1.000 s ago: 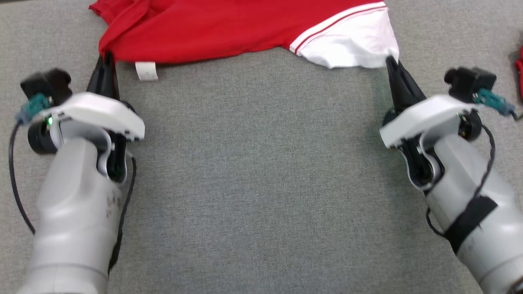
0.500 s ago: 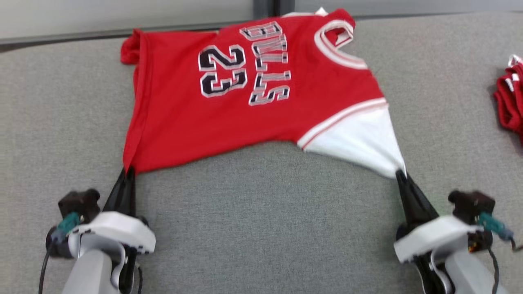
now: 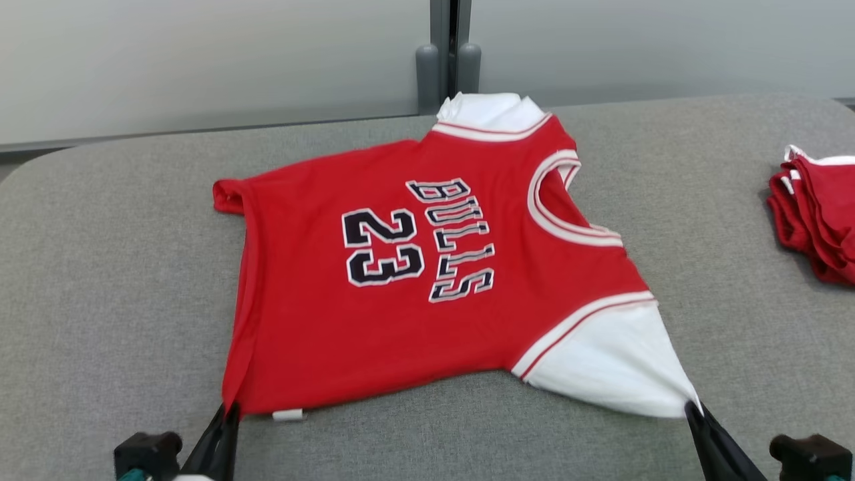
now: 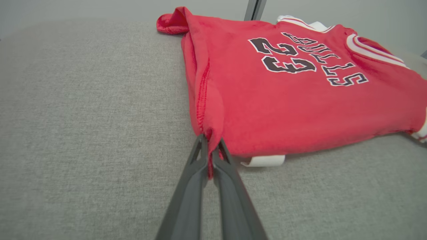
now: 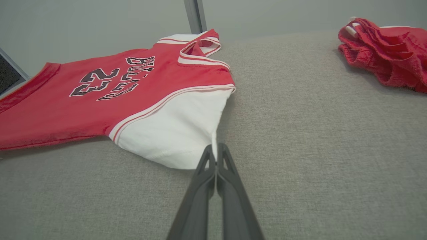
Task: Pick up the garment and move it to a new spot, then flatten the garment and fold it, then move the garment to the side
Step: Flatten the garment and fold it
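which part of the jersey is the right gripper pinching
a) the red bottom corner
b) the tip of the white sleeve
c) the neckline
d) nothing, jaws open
b, the right gripper is shut on the pointed tip of the white sleeve of the jersey.

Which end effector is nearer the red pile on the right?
Right. The right end effector grips the jersey's white sleeve tip, toward the red pile; the left end effector grips the hem corner nearest the robot.

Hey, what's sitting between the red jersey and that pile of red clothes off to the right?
Nothing: only bare grey fabric surface separates the jersey from the pile, clearest in the right wrist view.
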You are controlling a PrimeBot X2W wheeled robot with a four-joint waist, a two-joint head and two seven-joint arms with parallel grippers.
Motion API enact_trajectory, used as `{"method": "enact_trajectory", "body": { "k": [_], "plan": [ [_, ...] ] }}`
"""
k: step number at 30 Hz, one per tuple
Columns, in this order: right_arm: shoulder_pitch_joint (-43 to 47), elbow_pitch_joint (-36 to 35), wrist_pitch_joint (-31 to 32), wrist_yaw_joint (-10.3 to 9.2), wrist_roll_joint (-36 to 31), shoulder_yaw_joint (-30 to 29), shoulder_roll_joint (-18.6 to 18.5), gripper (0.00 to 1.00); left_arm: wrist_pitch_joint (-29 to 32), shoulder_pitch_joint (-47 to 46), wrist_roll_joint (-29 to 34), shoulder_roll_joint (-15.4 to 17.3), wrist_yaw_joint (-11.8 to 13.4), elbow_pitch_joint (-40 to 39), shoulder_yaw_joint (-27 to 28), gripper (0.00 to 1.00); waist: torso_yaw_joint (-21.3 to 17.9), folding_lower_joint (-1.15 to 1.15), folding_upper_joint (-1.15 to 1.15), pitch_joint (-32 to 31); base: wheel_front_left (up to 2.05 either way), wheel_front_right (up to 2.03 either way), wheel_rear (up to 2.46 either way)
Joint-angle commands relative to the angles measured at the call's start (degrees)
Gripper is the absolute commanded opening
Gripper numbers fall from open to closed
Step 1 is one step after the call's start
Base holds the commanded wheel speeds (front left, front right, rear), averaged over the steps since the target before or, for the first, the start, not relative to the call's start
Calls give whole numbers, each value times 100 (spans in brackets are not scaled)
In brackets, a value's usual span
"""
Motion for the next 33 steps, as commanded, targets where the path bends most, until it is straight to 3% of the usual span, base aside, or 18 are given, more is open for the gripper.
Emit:
{"method": "enact_trajectory", "body": {
  "k": [1,7,14,25,33],
  "plan": [
    [78,-67,74,-2,-57,-54,-20,0,33,68,-1,51,46,-81,36,0,-15,0,0,-63,0,0,0],
    [891,-1158,818,-2,-219,-320,191,0,771,827,-97,122,317,-1217,151,0,0,0,0,-234,0,0,0],
    [1250,-1716,1235,-2,-190,-489,429,0,1189,1106,-174,169,489,-1794,222,0,41,0,0,-294,0,0,0],
    [629,-1483,1215,-2,-28,-421,406,0,1538,608,-360,141,546,-1677,196,0,54,0,0,80,0,0,0],
    [-940,-674,1040,-1,210,-171,-90,0,1540,-410,-736,141,361,-1098,261,0,119,0,0,812,0,0,0]
  ]
}}
